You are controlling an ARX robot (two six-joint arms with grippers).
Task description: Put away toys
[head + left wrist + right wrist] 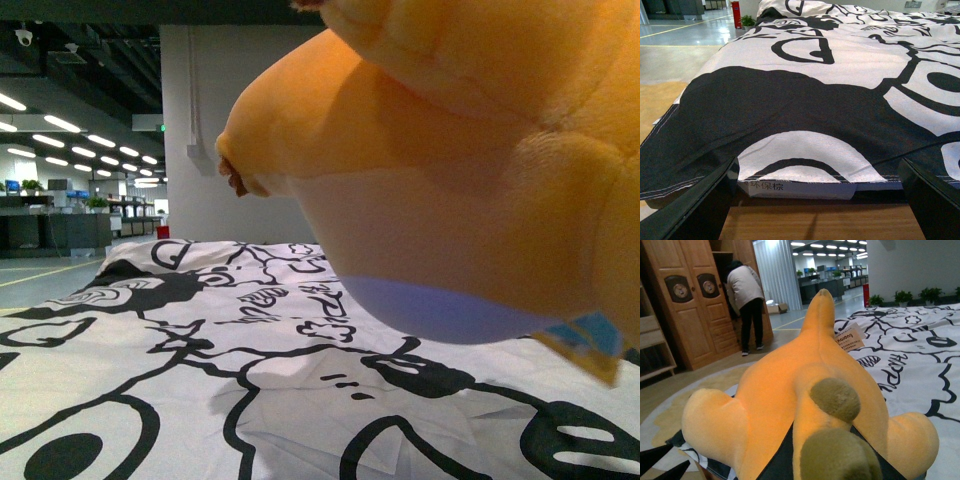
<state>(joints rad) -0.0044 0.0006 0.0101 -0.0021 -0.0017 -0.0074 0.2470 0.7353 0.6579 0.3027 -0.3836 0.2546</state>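
The right claw (785,462) is almost wholly hidden under the plush animal (805,390), with only a dark wedge of it showing between the toy's stubby limbs. It is closed on the toy and holds it in the air above the bed (200,400), so near the front camera that the soft body fills the upper right of that view. There is one toy, rounded and stuffed, in short-pile yellow-orange fabric with a paler belly and two olive-brown pads (835,399) on its limbs. It carries one cream paper tag (849,337) with print, and one blue and yellow label (592,345) hangs from its underside. The left claw (817,172) sits low at the edge of the bed, its two dark glossy fingers (695,205) spread wide and gripping no object. The hanging hem of the bedcover (840,75) lies just ahead of them. This single cover is woven cloth, white with bold black cartoon outlines and lightly creased. It drapes over the edge above a white mattress label (795,189) with printed characters and a wood-grain board (815,222). Off the bed's side stands a wooden wardrobe (695,305) with two round medallions on its doors, and one person (747,300) in a pale jacket and dark trousers faces it. Farther off are a broad grey wall (195,100), several potted plants (903,296) and rows of ceiling lights (60,123).
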